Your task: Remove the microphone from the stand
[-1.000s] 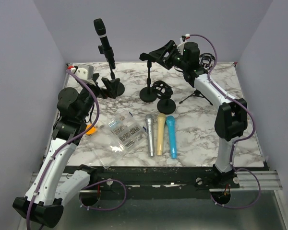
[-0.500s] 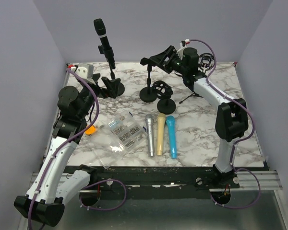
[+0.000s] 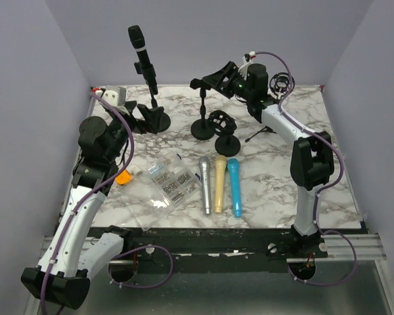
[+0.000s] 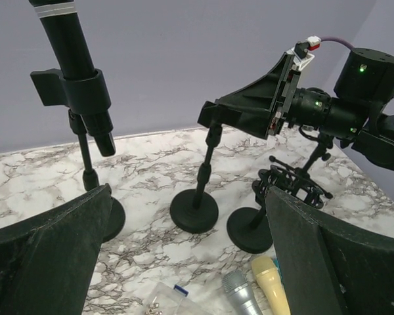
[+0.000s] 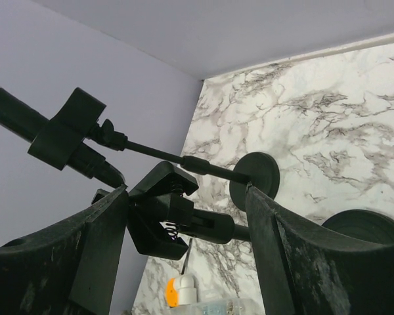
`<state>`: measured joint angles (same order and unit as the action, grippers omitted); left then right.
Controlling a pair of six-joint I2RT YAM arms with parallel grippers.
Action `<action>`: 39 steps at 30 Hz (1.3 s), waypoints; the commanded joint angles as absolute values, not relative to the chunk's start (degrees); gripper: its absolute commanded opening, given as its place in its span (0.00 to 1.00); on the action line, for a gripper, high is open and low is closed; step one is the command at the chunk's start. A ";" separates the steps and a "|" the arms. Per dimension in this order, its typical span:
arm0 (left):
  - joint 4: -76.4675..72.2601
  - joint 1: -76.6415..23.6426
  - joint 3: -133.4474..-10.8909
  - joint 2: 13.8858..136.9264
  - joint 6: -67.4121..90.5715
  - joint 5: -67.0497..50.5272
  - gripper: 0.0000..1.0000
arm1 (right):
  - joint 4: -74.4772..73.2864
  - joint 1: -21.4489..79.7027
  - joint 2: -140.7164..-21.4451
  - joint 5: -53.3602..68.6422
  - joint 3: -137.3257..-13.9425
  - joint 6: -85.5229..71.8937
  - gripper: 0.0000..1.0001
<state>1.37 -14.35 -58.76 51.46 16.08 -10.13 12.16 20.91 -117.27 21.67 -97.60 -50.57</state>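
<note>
The black microphone [image 3: 139, 56] stands tilted in the clip of the back-left stand [image 3: 156, 121]. In the left wrist view the microphone [image 4: 72, 52] rises at the upper left, held by the stand's clip [image 4: 85, 92]. My left gripper [image 3: 139, 117] hangs open high near that stand, with nothing between its fingers [image 4: 46, 262]. My right gripper [image 3: 207, 80] is open around the empty spring clip [image 5: 164, 210] of the middle stand [image 3: 203, 128]. From the right wrist, the microphone [image 5: 13, 115] shows at the far left, apart from the fingers.
A shock-mount stand [image 3: 223, 125] and a small tripod [image 3: 269, 131] stand near the middle stand. Silver [image 3: 204, 184], cream [image 3: 219, 182] and blue [image 3: 234, 186] microphones lie side by side in front. A clear plastic box [image 3: 167, 180] and an orange-and-white piece [image 3: 123, 177] lie to the left.
My right gripper has moved a little lower, keeping its fingers around the middle stand's empty clip. The left arm has barely shifted. The microphone has not moved.
</note>
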 commanded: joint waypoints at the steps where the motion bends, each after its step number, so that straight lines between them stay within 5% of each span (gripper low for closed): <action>1: 0.26 -13.15 -58.54 51.58 17.38 -12.65 0.96 | 0.35 21.32 -122.96 18.29 -95.57 -45.18 0.71; 19: -1.40 -12.17 -58.36 52.34 18.37 -13.73 0.96 | -2.23 21.52 -122.71 16.72 -96.18 -42.73 0.72; 32: -1.85 -12.10 -57.24 54.62 18.26 -11.90 0.95 | -16.34 21.49 -115.19 10.93 -109.10 -34.05 0.98; 39: -1.08 -12.16 -56.80 55.58 16.70 -6.66 0.97 | -17.39 22.03 -102.31 10.22 -97.32 -31.73 1.00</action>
